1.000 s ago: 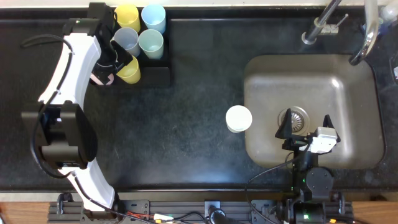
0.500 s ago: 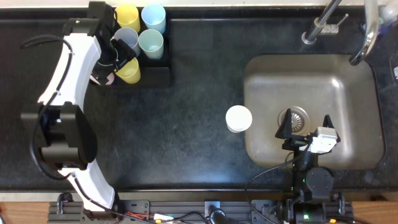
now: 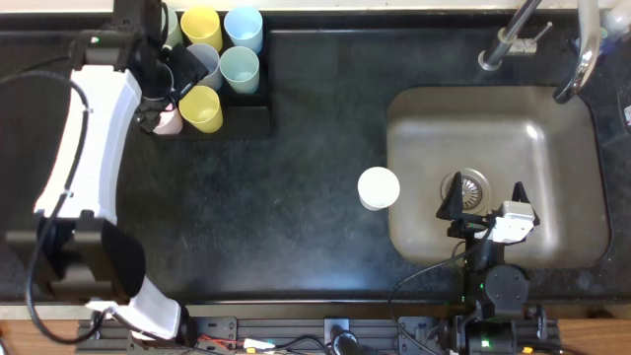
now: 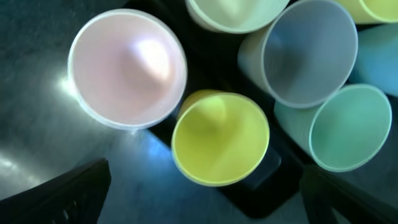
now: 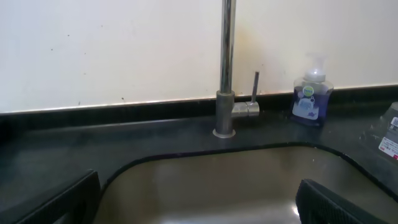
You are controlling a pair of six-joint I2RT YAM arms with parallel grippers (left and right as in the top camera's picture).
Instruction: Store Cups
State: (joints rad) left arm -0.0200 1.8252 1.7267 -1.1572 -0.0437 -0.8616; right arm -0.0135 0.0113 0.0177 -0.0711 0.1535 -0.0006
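Extends left arm up the counter (image 3: 296, 227) along its left side to the black rack (image 3: 251, 118). Holds left gripper (image 3: 170, 87) spread wide, empty, above yellow cup (image 4: 219, 138) and pink cup (image 4: 127, 68) (side by side). Holds right gripper (image 3: 483, 197) high over sink (image 3: 552, 108), fingers wide apart, gripping nothing. Locates 1 white cup (image 3: 379, 187) on counter just beside sink.
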